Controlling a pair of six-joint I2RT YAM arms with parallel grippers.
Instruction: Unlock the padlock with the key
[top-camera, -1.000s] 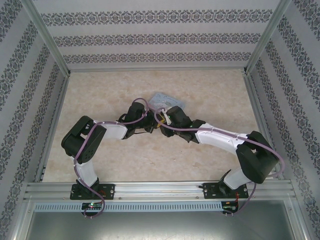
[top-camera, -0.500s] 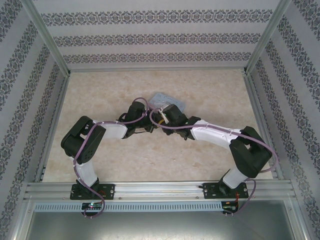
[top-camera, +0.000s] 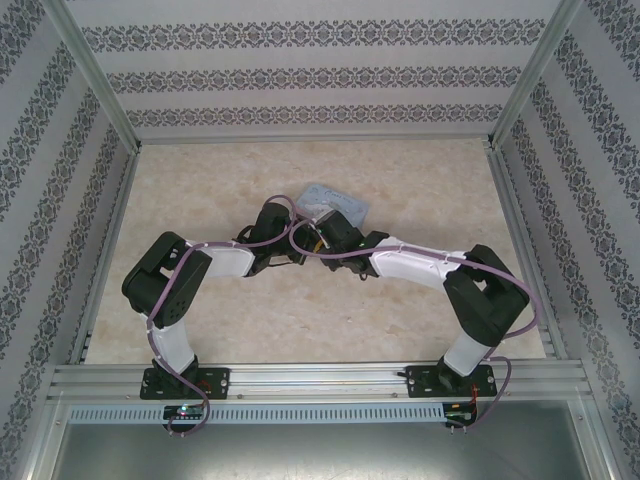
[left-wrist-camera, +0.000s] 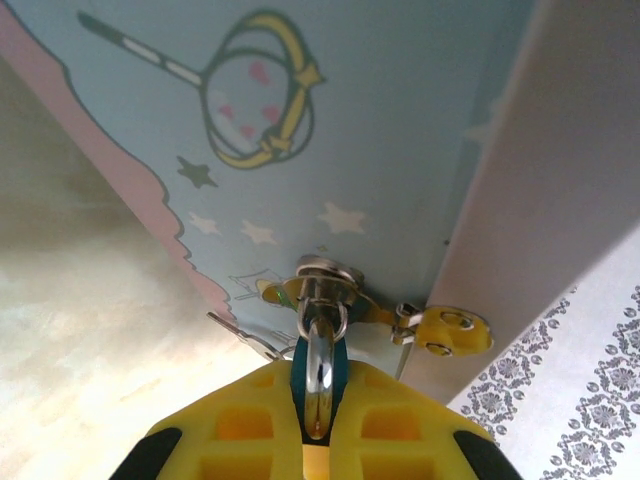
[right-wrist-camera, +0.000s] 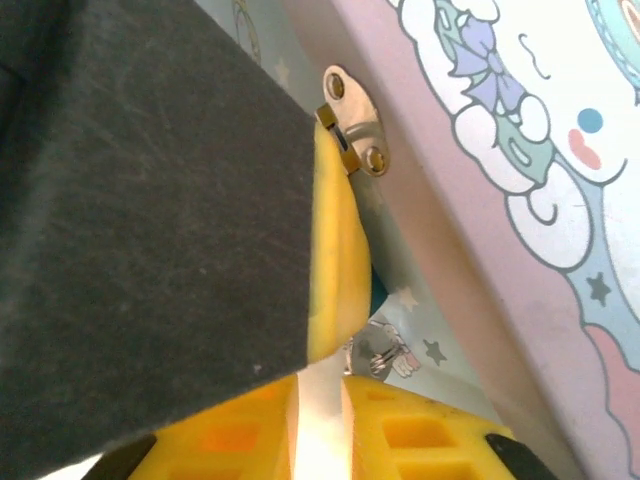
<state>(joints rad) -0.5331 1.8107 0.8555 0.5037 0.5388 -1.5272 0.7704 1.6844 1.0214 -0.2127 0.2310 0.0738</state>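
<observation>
At the desk's (top-camera: 200, 310) middle, the left gripper (left-wrist-camera: 318, 420) is clenched on the padlock (left-wrist-camera: 318, 365), whose shackle passes through the hasp (left-wrist-camera: 325, 272) of the cartoon-printed tin (left-wrist-camera: 400, 120). The right gripper (right-wrist-camera: 320, 395) has its fingers nearly together against the tin; what it grasps cannot be told. Tin closed, contents hidden.

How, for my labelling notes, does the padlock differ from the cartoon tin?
Size: the padlock is tiny; the tin is far larger. Look: the padlock has a blue body and shiny silvery shackle; the tin is light blue, printed with stars and cartoons. State: the padlock is clamped in the jaws of the left gripper; the tin is not between them. Shared: both are bluish, and the shackle passes through the tin's hasp loop.
</observation>
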